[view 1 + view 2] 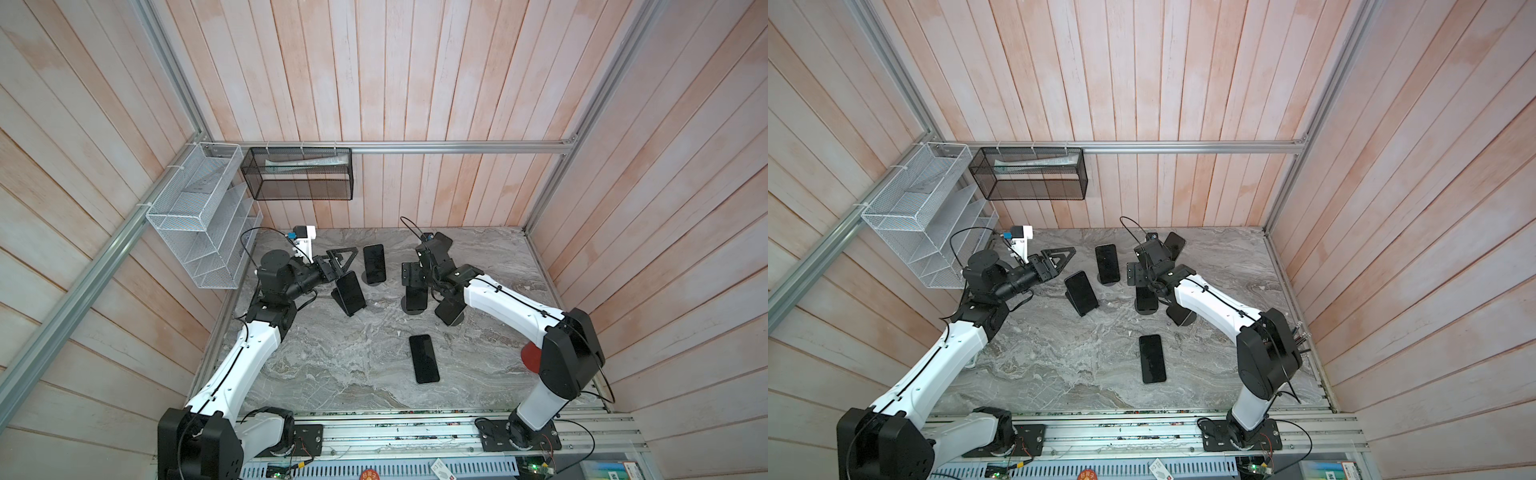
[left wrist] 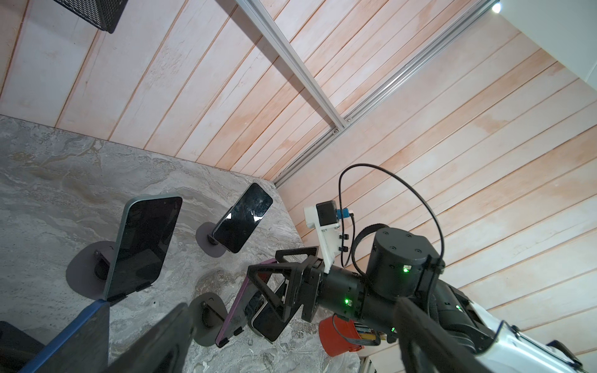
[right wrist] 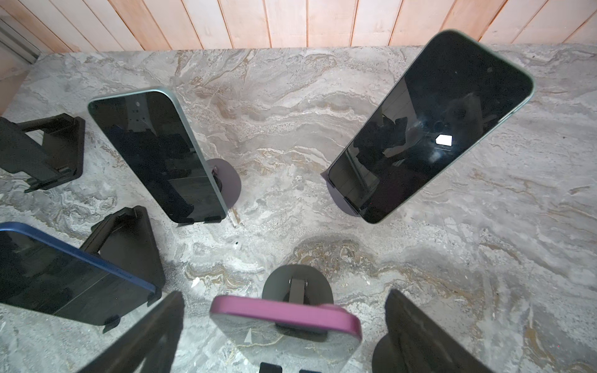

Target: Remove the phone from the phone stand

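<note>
One paper roll (image 1: 300,164) | in black mesh basket (image 1: 299,191)

Several dark-screened phones sit tilted on black stands across the far half of the marbled tabletop (image 1: 332,374). The pink-edged phone (image 3: 286,326) leans on a round-based phone stand (image 3: 297,287) near the middle. A blue-edged phone (image 1: 350,291) rests on a wedge stand toward the left edge, and a green-edged phone (image 1: 374,264) stands behind it. One phone (image 1: 424,358) lies flat, screen up, nearer the front edge.
</note>
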Robot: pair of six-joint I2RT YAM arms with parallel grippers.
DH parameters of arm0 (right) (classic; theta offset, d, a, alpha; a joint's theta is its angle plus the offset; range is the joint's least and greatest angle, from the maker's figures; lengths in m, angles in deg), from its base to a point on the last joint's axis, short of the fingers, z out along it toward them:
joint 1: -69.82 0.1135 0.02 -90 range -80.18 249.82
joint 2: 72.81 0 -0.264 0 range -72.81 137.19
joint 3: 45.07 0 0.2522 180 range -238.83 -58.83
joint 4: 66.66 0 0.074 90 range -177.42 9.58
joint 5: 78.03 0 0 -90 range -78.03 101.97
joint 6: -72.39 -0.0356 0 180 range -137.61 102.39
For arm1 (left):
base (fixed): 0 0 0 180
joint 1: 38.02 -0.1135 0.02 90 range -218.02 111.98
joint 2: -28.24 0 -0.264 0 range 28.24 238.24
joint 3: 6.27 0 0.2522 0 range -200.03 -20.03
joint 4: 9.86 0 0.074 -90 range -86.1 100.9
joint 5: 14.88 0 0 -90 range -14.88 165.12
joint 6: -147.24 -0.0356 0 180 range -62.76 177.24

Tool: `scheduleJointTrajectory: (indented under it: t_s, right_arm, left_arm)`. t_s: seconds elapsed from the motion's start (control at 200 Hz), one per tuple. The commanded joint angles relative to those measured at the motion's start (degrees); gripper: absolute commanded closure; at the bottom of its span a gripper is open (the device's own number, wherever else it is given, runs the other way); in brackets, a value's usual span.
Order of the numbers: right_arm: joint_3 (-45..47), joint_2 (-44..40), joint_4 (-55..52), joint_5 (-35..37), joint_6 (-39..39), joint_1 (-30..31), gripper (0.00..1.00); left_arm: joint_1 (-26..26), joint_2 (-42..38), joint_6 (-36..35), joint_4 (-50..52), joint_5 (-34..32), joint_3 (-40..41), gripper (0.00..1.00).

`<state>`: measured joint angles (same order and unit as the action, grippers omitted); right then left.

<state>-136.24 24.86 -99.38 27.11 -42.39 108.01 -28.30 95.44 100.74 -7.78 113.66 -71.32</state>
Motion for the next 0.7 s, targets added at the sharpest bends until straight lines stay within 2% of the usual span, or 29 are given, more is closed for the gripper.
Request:
scheduleJointTrajectory:
  t_s: [0.0,0.4,0.695]
  right_arm:
    - [-1.7,1.21,0.74,0.54,0.74,-0.31,0.02]
    - [0.62,1.5,3.21,1.81,-0.51,-0.15,0.02]
    - [0.83,2.44,2.83,3.14,-2.79,0.17,0.06]
  left_arm:
    - [0.07,0.39,-1.15,0.21,-0.3,-1.52,0.01]
    - [0.07,1.16,-1.67,1.02,-1.06,-1.62,0.01]
    - [0.11,0.91,-1.67,1.04,-1.27,-1.53,0.01]
